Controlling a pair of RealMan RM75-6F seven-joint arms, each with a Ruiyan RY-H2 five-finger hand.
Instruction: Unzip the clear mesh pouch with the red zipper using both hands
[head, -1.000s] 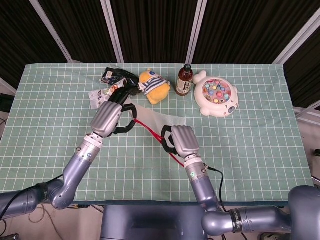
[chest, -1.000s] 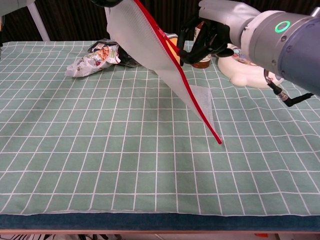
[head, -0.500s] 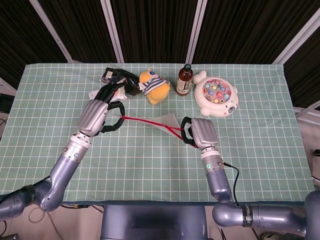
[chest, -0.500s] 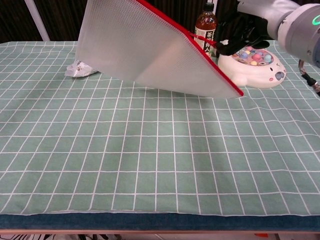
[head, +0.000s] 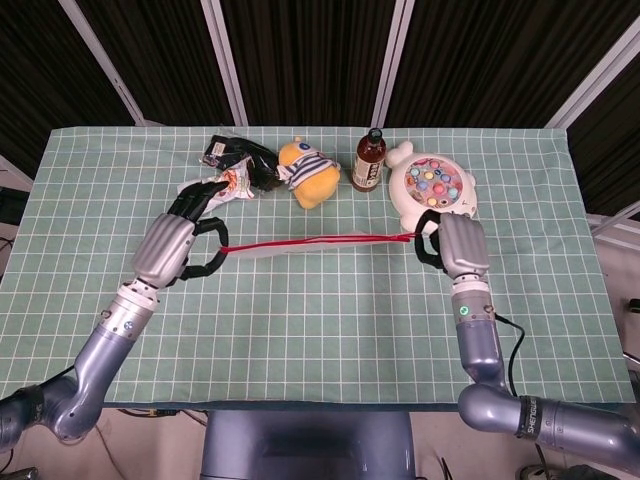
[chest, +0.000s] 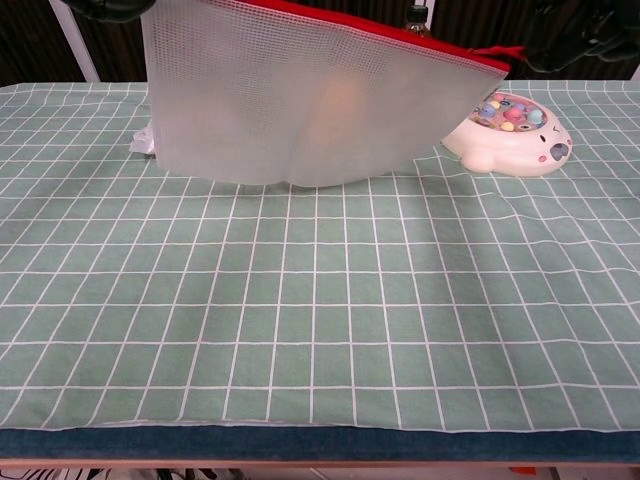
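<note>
Since 0.5 s ago both hands have moved apart, and the clear mesh pouch (chest: 300, 110) now hangs stretched between them above the table, with its red zipper (head: 310, 242) pulled into an almost straight line from left to right. 1.0 s ago the pouch hung steeply tilted with 1 corner near the cloth; now it still slopes down to the right and hangs as a wide sheet in the chest view.

In the head view the left hand (head: 178, 240) holds the left end of the zipper edge, with its fingers closed around it. The right hand (head: 455, 243) pinches the right end of the red line, just in front of the fishing toy (head: 433, 190). Probably it grips the zipper pull, but this part is too small to tell. In the chest view only dark parts of both hands show at the top corners.

On the green checked tablecloth (head: 330, 330), behind the pouch, stand the brown bottle (head: 368, 161) and the yellow plush toy (head: 309, 172). Some snack packets (head: 232, 165) lie near the left hand. In the chest view the pouch hides most of these things.
</note>
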